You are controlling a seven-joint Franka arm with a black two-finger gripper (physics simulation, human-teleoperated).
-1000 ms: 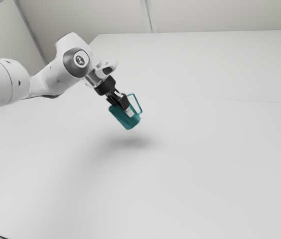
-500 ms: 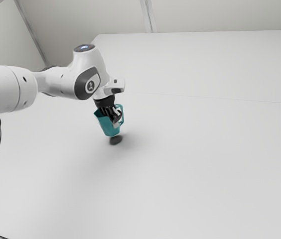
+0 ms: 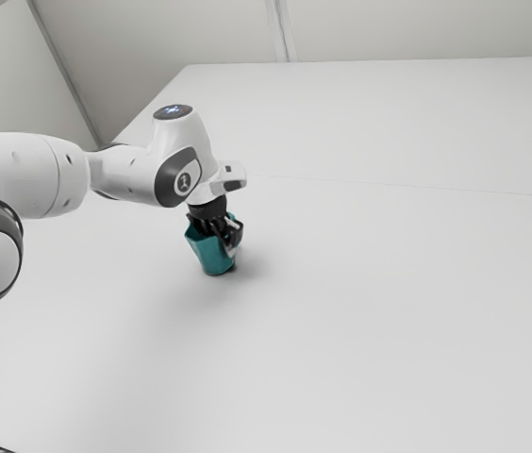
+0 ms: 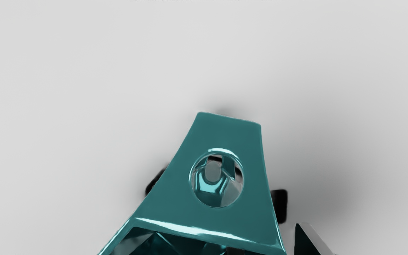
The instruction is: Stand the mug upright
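Exterior view: my gripper [image 3: 227,247] has hold of the teal mug [image 3: 208,255], clasped near its rim. Mug mouth-up, leaning slightly, base low over the white table [image 3: 370,321]; whether it touches, can't tell. Wrist view: mug directly before my hand, one finger [image 4: 312,242] beside it.

In the exterior view, the black two-finger gripper [image 3: 224,247] is covering part of the glossy teal, flat-sided mug [image 3: 209,253] and most of its handle, while the view's left edge is cutting off the rounded white robot arm [image 3: 35,175]. In the wrist view, the bottom edge is cropping the mug's mouth, and the mug's wall is partly hiding two black shapes [image 4: 280,207], leaving their identity unclear.
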